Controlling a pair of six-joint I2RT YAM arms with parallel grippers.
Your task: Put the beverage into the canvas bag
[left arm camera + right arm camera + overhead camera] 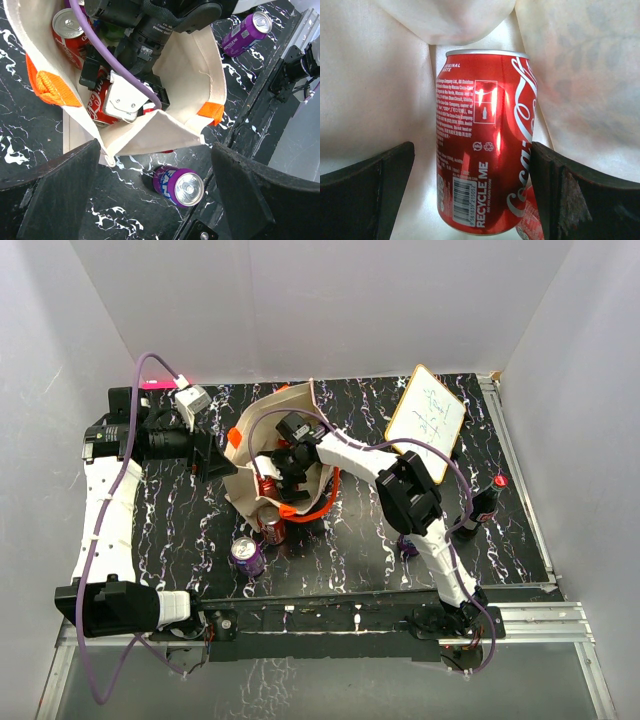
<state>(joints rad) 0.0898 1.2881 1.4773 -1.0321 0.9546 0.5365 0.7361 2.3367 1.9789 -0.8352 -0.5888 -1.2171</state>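
The beige canvas bag [262, 430] with orange handles [318, 505] stands open at mid-table. My right gripper [283, 476] reaches down inside it, open. In the right wrist view a red Coca-Cola can [482, 145] lies between its fingers [375, 190] against the bag's cloth; the right finger sits at the can's edge, the left one stands apart. Part of another red can [532, 222] shows below it. My left gripper [155, 150] hovers open just left of the bag [192, 65], over a purple Fanta can [178, 186] on the table. Red cans [67, 35] show inside the bag.
A red can [272, 530] stands by the bag's near side, the purple can [247, 556] just in front of it. A second purple can [407, 543] lies under the right arm. A dark red-capped bottle [487, 502] stands at the right, a white board [425, 420] behind.
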